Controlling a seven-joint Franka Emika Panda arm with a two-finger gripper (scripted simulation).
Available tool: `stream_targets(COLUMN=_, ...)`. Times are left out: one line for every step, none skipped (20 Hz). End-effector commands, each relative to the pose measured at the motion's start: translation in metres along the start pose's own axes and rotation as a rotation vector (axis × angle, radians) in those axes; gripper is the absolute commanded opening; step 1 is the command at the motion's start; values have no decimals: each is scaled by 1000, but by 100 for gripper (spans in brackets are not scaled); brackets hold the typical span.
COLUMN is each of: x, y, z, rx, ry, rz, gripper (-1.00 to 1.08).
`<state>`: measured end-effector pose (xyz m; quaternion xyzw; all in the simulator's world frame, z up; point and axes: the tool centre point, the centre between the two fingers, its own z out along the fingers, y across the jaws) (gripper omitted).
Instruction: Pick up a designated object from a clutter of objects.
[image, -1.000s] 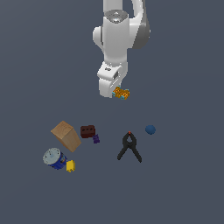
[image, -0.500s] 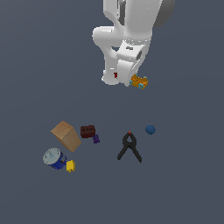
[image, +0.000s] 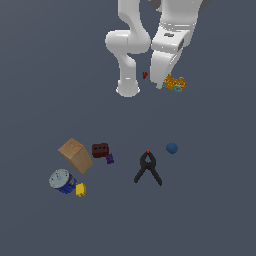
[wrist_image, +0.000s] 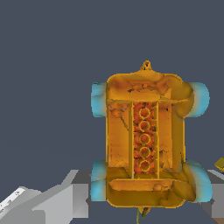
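orange-yellow, flat and toy-like, with cyan wheel-shaped spots at its corners, the small designated piece sits clamped at the tip of my gripper, lifted well clear of the dark grey floor. in the wrist view the orange toy fills most of the frame: a rectangular body with a row of red-orange rings down its middle and four pale blue wheels at the corners. my grey fingers show at either side of its near end, closed against it, so i am gripping the toy.

everything else lies far below and away from my gripper. nearest beneath it is a small blue ball, and just beside that, toward the exterior view's left, a black spring clamp with an orange tip and its two handles spread apart. farther to the exterior view's left is a dark red brick-like block with a tiny purple bit touching or almost touching its corner. beyond that a tan cardboard box lies tilted, and near it a blue can rests on its side with a small plain yellow cube right against it. my white arm's base stands on the floor behind my gripper.
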<state>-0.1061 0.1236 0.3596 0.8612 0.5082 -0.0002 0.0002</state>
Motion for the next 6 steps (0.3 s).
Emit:
stream_targets(x=5, y=-1, z=-6, rx=0, ry=0, rz=1, gripper=-100)
stream_targets(x=6, y=-1, z=-7, rx=0, ry=0, rz=1, gripper=-100)
stream_targets(x=7, y=-1, z=-8, rx=0, ry=0, rz=1, gripper=-100)
stream_targets(x=8, y=-1, z=-9, rx=0, ry=0, rz=2, gripper=-100)
stream_targets(x=8, y=-1, z=-8, rx=0, ry=0, rz=2, gripper=-100)
stream_targets(x=8, y=-1, z=-8, rx=0, ry=0, rz=2, gripper=-100)
